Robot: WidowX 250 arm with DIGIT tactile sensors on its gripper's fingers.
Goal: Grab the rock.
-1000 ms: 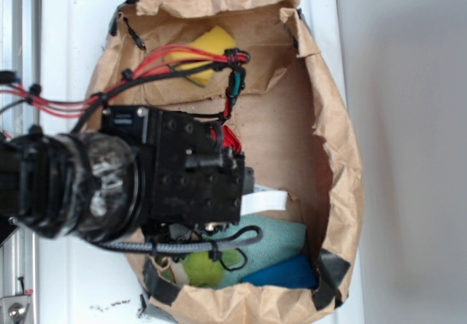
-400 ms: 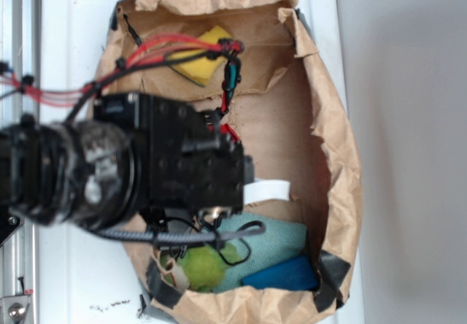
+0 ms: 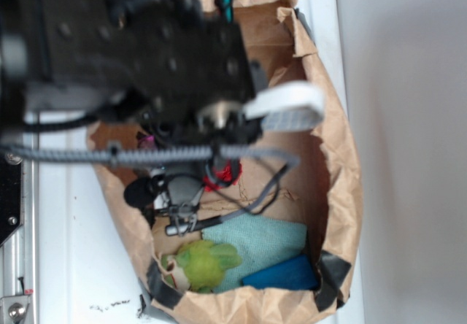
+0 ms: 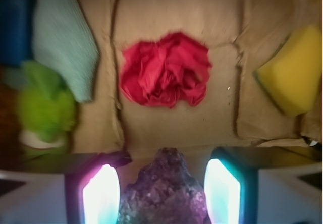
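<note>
Since a second ago the arm has swung up and toward the camera, so its black body now blocks the upper half of the paper bag (image 3: 343, 163) and hides the far corner where the yellow sponge (image 4: 292, 77) lay, while the floor beneath it has come into sight. The wrist view shows why: the rock (image 4: 166, 191) sits between the two glowing fingers (image 4: 101, 196), which flank it closely on either side and appear to be pinching it, though the actual contact lies below the frame edge. From outside, a grey lump (image 3: 184, 190) hangs under the gripper (image 4: 162, 193), apparently clear of the bag's floor, which suggests the grasp is made and the stone is being carried. The red cloth wad (image 4: 165, 68) lies just beyond the rock on the brown paper, apart from it, so it was not caught up in the grip. The green plush toy (image 3: 206, 260), teal cloth (image 3: 266, 240) and blue block (image 3: 281, 273) stay bunched at the near end, well clear of the fingers
</note>
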